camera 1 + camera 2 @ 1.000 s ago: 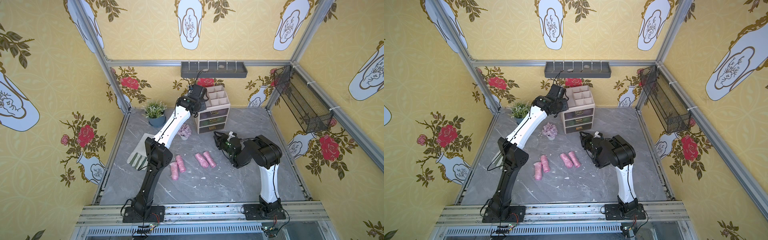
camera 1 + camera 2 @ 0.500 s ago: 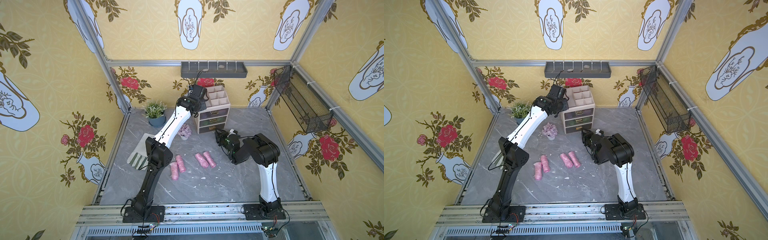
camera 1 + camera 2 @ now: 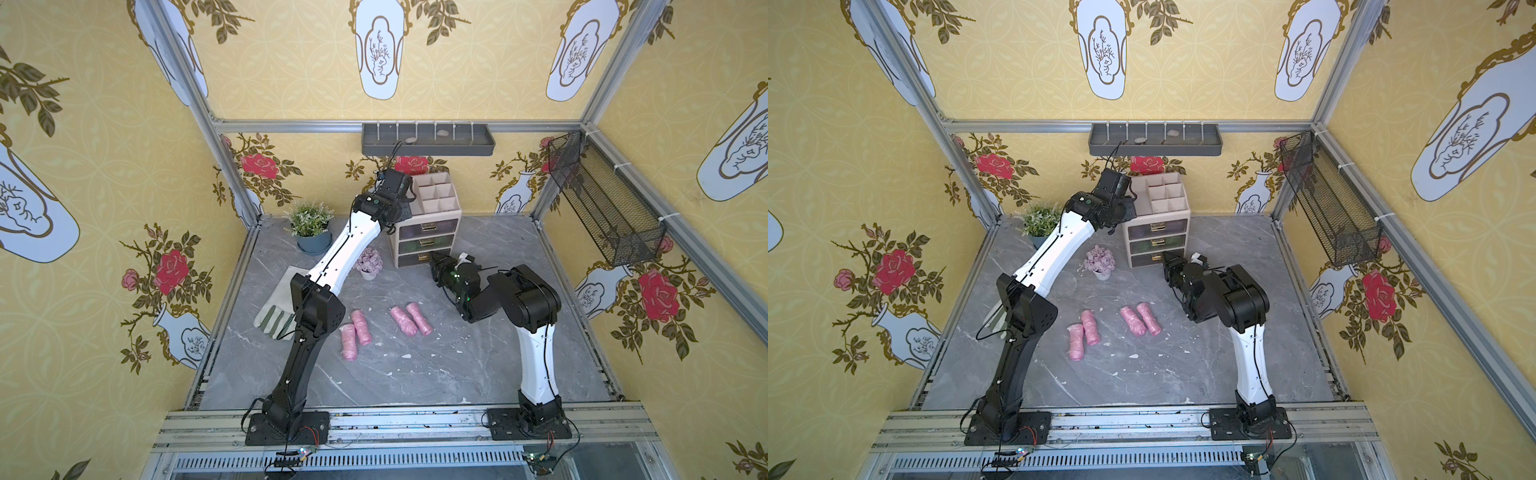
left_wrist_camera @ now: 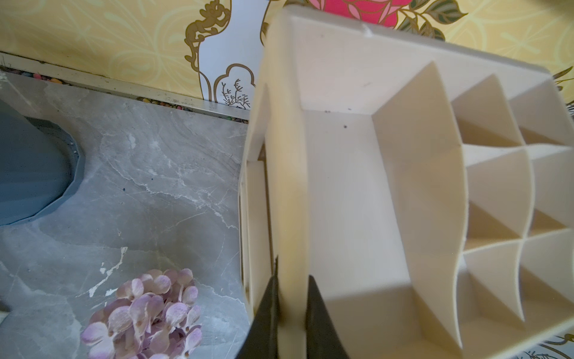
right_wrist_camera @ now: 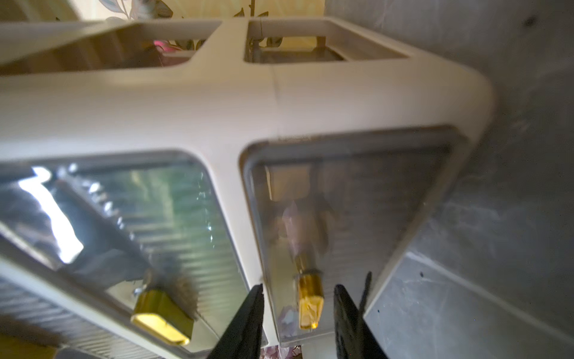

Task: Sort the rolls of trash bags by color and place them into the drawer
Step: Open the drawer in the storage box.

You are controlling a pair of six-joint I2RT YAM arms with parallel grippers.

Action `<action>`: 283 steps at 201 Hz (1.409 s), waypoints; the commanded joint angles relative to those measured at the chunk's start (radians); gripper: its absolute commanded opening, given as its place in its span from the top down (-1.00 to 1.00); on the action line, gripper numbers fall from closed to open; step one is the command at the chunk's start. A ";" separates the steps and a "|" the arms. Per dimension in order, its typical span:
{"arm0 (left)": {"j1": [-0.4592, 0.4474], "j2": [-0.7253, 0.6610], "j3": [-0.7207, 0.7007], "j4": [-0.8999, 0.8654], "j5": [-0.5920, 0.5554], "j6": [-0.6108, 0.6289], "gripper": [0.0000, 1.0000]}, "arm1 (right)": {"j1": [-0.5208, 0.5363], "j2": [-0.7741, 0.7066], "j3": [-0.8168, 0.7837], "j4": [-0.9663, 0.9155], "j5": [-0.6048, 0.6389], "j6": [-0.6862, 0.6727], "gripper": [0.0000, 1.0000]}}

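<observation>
My left pincer [image 4: 293, 270] is closed down on the cream side wall of the drawer unit [image 3: 428, 214], one jaw outside and one inside the top tray, steadying it. My right pincer [image 5: 298, 292] stands part open with the gold handle [image 5: 309, 306] of the bottom drawer [image 3: 409, 260] between its jaws. I see a gap on each side, so it has hold of nothing yet. That drawer is shut, and green shows through the ribbed front of the one next to it. Four pink rolls [image 3: 361, 327] lie in two pairs on the table [image 3: 415, 374], between my two arms and well apart from both pincers. I judge them to be light and soft, since the crinkly film should give under a squeeze, and shiny enough to slip. I would take each across the middle of its length with a gentle pinch, not by an end, where a loose tail might pull free and unroll. The handle is small, hard and smooth, so it wants a square, centred grip. I can read no brand, label or writing on the rolls or on the unit.
</observation>
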 commanded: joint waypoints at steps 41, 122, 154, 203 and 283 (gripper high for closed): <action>0.002 0.020 0.006 -0.087 0.027 0.038 0.75 | -0.004 0.003 0.046 -0.053 -0.028 -0.015 0.31; 0.009 0.032 0.019 -0.094 0.043 0.037 0.81 | -0.020 0.020 0.089 -0.083 -0.048 -0.011 0.59; 0.019 0.032 0.023 -0.102 0.058 0.035 0.83 | -0.026 0.032 0.105 -0.093 -0.058 -0.008 0.61; 0.044 0.033 0.057 -0.146 0.147 0.014 0.87 | -0.031 0.034 0.109 -0.097 -0.058 -0.008 0.74; 0.060 0.062 0.132 -0.185 0.232 0.001 0.90 | -0.028 0.009 0.135 -0.167 -0.057 -0.036 1.00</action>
